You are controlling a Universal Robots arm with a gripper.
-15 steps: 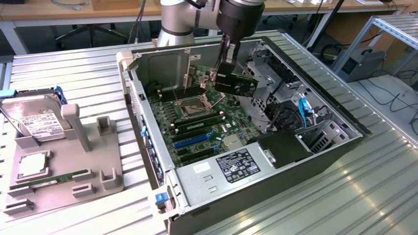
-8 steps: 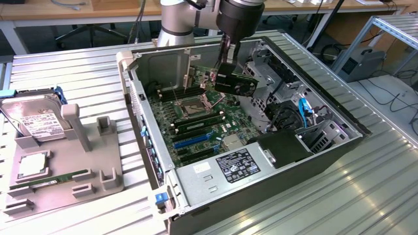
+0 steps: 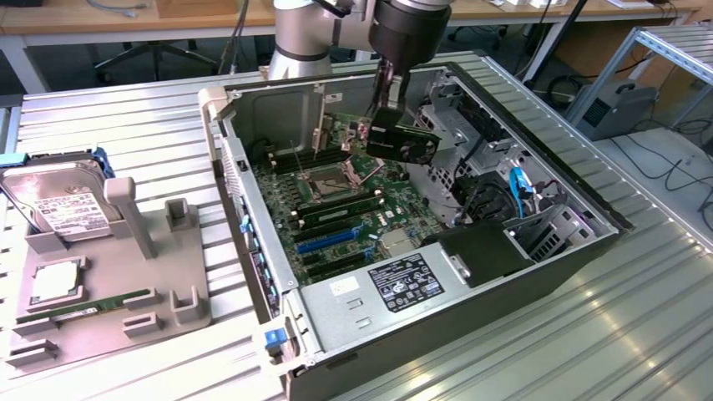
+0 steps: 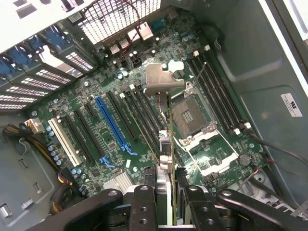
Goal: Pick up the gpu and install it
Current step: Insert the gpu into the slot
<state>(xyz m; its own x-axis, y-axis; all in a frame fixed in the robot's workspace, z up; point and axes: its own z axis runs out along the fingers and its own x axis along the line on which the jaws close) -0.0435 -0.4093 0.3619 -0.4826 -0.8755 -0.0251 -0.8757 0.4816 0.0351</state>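
Observation:
My gripper is down inside the open computer case, shut on the gpu, a black card that hangs tilted above the green motherboard. From the wrist, the gpu shows edge-on between my black fingers, its silver bracket at the far end. It hovers over the motherboard between the empty processor socket and the black expansion slots. The long blue slot lies a little to one side of the card.
A grey fixture at the exterior view's left carries a hard drive, a processor and a green memory stick. Inside the case are the power supply, drive cages and blue cables.

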